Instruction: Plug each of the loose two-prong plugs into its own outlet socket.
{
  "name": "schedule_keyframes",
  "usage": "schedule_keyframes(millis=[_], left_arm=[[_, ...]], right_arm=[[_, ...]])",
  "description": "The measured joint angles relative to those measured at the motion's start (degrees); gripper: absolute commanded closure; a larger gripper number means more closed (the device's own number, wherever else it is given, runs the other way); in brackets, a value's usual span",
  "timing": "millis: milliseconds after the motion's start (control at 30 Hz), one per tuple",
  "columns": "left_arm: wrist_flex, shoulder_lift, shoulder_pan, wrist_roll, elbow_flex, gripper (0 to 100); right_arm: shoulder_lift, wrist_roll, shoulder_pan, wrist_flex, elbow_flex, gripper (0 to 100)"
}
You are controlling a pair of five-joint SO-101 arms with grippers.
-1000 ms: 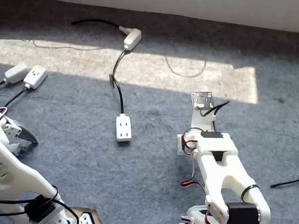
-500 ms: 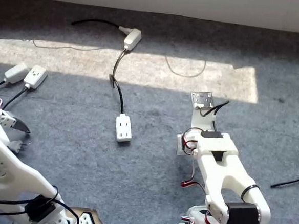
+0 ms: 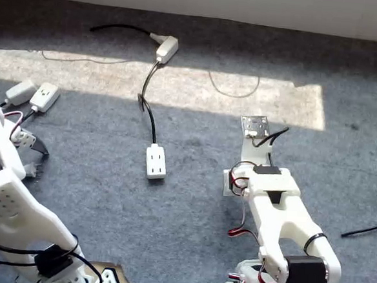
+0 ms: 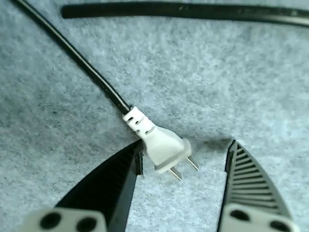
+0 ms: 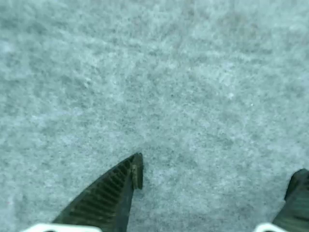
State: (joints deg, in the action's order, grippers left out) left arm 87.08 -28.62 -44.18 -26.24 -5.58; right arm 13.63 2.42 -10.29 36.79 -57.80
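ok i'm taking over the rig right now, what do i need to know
Left gripper: fingers open on either side of a white two-prong plug lying on the carpet, not yet gripped.
Right gripper: fingers open over bare carpet, holding nothing.
A white outlet socket with empty slots lies mid-floor on a black cord. Two white cord ends lie near the left arm.
Done: one plug seated in the far white socket.
Left: grip this plug, seat it in a socket, then do any others.
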Motion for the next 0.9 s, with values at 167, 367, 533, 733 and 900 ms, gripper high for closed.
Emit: schedule_keyframes(millis=[167, 367, 533, 733, 900], left_arm=[[-0.35, 0.00, 3.34, -1.14, -2.81, 72], [-4.04, 0.00, 4.04, -5.10, -5.80, 72], [-4.48, 0.00, 4.04, -5.36, -7.12, 72], [0.26, 0.00, 4.04, -5.36, -7.12, 72], [9.05, 0.00, 3.87, -6.24, -7.12, 72]], right_arm=[[0.00, 0.00, 0.00, 0.00, 0.00, 56.3], [0.00, 0.00, 0.00, 0.00, 0.00, 56.3], [0.00, 0.00, 0.00, -0.70, 0.00, 56.3], [0.00, 0.00, 0.00, -1.05, 0.00, 56.3], [0.00, 0.00, 0.00, -1.05, 0.00, 56.3]])
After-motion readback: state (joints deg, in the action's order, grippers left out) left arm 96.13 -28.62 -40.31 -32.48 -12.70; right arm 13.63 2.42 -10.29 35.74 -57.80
